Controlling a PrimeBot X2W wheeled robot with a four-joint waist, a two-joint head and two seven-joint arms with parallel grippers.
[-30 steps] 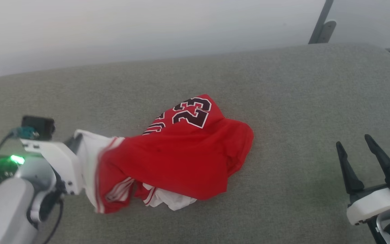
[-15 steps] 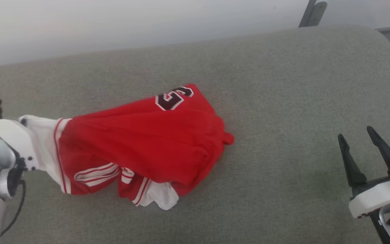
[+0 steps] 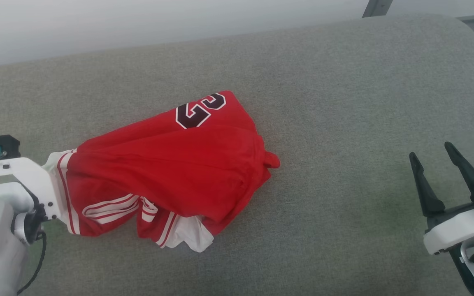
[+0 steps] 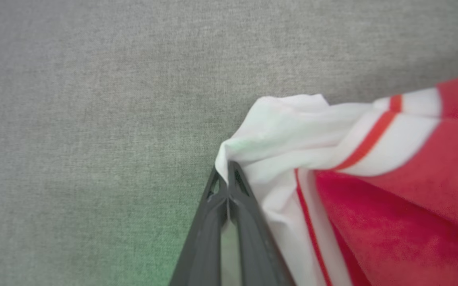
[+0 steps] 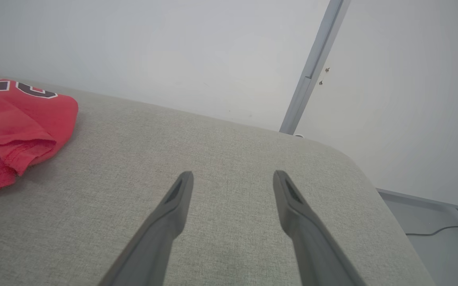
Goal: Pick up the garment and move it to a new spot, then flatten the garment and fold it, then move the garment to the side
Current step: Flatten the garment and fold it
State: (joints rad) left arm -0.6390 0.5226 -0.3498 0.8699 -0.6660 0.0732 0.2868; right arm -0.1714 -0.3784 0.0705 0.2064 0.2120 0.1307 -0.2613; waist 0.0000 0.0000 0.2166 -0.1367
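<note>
**A:** Where's the jersey [image 3: 171, 164]?

**B:** In a crumpled heap on the cushion [image 3: 344, 102]. The number [image 3: 200, 109] faces up at the jersey's far side, and white panels and striped trim stick out along its near edge.

**A:** And the left end effector [image 4: 224, 169]?

**B:** It's at the jersey's left end, with its fingers pressed together on a fold of the white panel. The cloth pulls taut into that pinch.

**A:** The right end effector [image 3: 429, 149]?

**B:** Well apart from the jersey, off to its right. Its fingers are spread over bare cushion and hold nothing.

**A:** Which step is this?

**B:** The first, I'd say: moving the jersey to a new spot, with one arm doing the work. Flattening hasn't begun, since the layers lie doubled over.

**A:** What does the next move call for?

**B:** Probably letting go once the spot suits. Then each end effector needs a corner at opposite ends of the jersey to draw it flat. The right one has to come across to the jersey's right end. Cloth this thin will likely bunch if pulled from one side only.
</note>
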